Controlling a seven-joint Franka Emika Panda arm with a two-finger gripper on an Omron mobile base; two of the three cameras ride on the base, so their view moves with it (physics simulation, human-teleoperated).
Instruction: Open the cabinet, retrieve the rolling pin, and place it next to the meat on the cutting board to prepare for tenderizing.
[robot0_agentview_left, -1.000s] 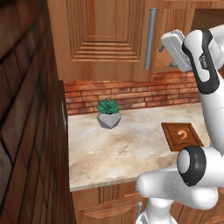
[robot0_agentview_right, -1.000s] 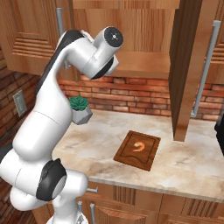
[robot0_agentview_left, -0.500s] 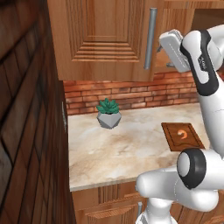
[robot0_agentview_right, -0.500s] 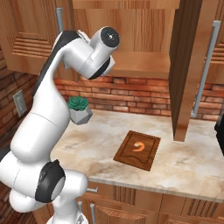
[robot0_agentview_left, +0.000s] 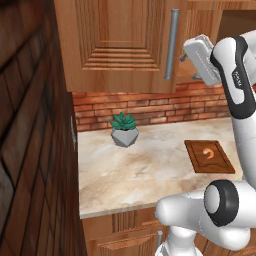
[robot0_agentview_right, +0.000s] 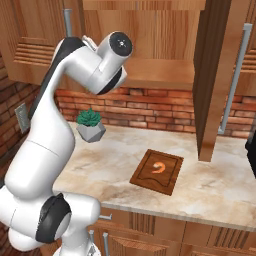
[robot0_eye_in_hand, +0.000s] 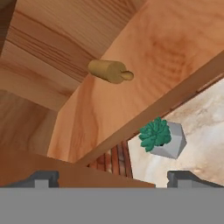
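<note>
The rolling pin (robot0_eye_in_hand: 109, 71), a tan wooden cylinder with a small handle end, lies on the plank shelf (robot0_eye_in_hand: 148, 52) inside the cabinet (robot0_agentview_right: 145, 45). My gripper (robot0_eye_in_hand: 114, 179) is open, facing the shelf from a distance, with nothing between its fingertips (robot0_eye_in_hand: 41, 178). From the left base camera, the gripper (robot0_agentview_left: 190, 65) is raised in front of the cabinet (robot0_agentview_left: 115, 45), beside a grey bar handle (robot0_agentview_left: 172, 45). The cutting board (robot0_agentview_right: 157, 171) (robot0_agentview_left: 209, 156) lies on the counter below. The orange-pink meat (robot0_agentview_right: 159, 167) (robot0_agentview_left: 212, 154) rests on it.
The cabinet's right door (robot0_agentview_right: 215, 75) stands swung open, edge-on, above the counter right of the board. A potted green succulent (robot0_agentview_left: 124, 129) (robot0_agentview_right: 90, 123) (robot0_eye_in_hand: 162, 138) sits by the brick backsplash. A dark brick wall (robot0_agentview_left: 30, 150) bounds the left. Drawer fronts (robot0_agentview_right: 150, 235) run below the counter.
The arm has shifted slightly to the left at the cabinet. The gripper stays open, and the board and meat have not moved.
</note>
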